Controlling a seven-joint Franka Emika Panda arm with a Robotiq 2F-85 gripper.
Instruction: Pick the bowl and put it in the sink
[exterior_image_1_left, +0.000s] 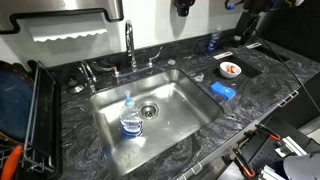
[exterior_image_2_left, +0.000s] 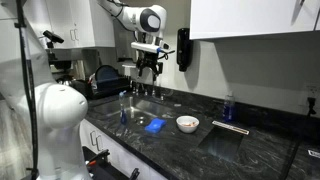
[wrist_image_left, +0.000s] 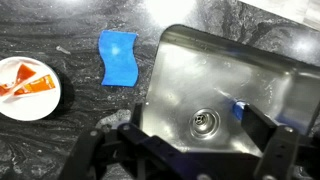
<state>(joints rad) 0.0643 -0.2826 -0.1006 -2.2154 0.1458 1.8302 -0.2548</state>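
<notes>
The small white bowl (exterior_image_1_left: 230, 69) with orange-red bits stands on the dark stone counter beside the sink (exterior_image_1_left: 180, 108). It shows in both exterior views (exterior_image_2_left: 187, 123) and at the left edge of the wrist view (wrist_image_left: 28, 88). The steel sink also shows in an exterior view (exterior_image_2_left: 141, 107) and in the wrist view (wrist_image_left: 235, 75), with its round drain (wrist_image_left: 205, 121). My gripper (exterior_image_2_left: 148, 66) hangs high above the sink, well away from the bowl. In the wrist view its jaws (wrist_image_left: 200, 140) are open and empty, over the drain.
A blue sponge (exterior_image_1_left: 222, 91) lies on the counter between bowl and sink; it also shows in the wrist view (wrist_image_left: 118, 57). A clear blue-labelled bottle (exterior_image_1_left: 131, 119) stands in the sink. The chrome faucet (exterior_image_1_left: 130, 45) rises behind the basin. A dish rack (exterior_image_1_left: 30, 115) stands beside the sink.
</notes>
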